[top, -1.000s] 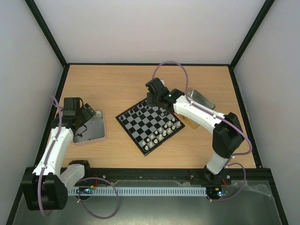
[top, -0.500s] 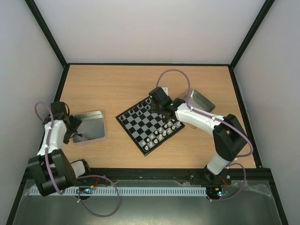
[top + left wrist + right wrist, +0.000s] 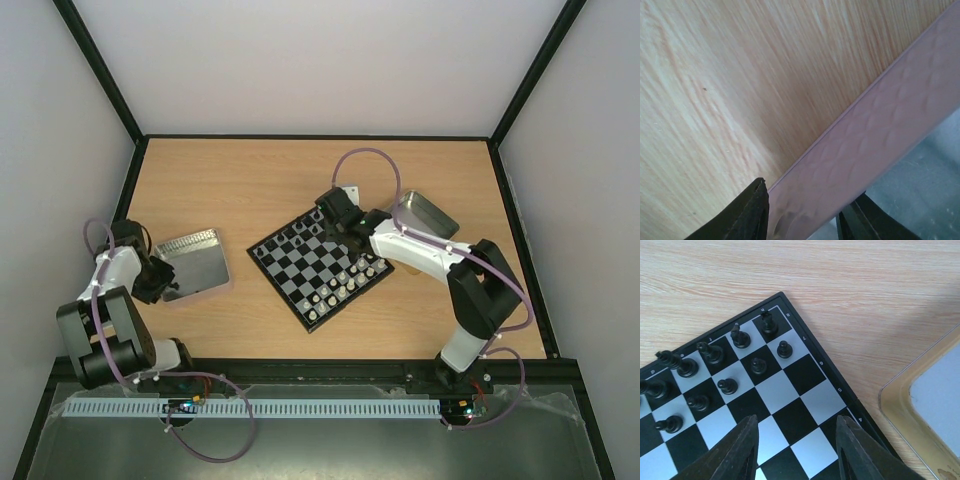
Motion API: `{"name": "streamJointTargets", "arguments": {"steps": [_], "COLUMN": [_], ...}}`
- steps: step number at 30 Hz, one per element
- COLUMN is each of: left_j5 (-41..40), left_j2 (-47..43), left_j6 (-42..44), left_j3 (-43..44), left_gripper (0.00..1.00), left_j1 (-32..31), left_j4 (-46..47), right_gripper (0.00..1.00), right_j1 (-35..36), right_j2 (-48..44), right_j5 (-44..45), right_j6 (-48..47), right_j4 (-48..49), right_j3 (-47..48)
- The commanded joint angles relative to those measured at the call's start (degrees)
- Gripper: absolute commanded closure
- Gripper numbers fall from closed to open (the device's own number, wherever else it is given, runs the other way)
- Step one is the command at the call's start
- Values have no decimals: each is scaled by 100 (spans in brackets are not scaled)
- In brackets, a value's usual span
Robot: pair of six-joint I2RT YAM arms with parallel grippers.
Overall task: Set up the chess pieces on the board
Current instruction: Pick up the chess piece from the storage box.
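Straddling the embossed wall of the left tin (image 3: 880, 135), the left gripper (image 3: 805, 202) stands narrow and seems to pinch it, though contact is hard to confirm. The right gripper (image 3: 796, 422) hangs half-open and empty over the far corner of the board (image 3: 800, 372), above black chess pieces (image 3: 740, 337). White chess pieces (image 3: 335, 290) line its near-right edge. The board lies mid-surface (image 3: 240, 190).

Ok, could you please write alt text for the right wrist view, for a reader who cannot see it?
The open gripper hovers over a corner of the board, where black pieces stand in two rows. Wooden table lies behind, and a tin shows at the right edge.
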Motion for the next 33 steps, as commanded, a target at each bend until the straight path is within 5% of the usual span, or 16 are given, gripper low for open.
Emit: {"name": "streamJointTargets", "arguments": {"steps": [1, 14, 33], "left_j5": [520, -364, 641], "left_j2": [242, -559, 322], "left_j6": [-85, -73, -1421], "left_j3": [175, 1010, 562], "left_gripper": [64, 52, 51], "left_j1": [29, -465, -745], "left_j4": [-47, -1095, -25], "right_gripper": [59, 61, 64], "right_j1": [-43, -55, -66], "right_j2": [233, 583, 697], "right_j5": [363, 261, 334], "right_j6": [-68, -136, -284], "right_j4": [-331, -740, -693], "right_j3": [299, 713, 628]}}
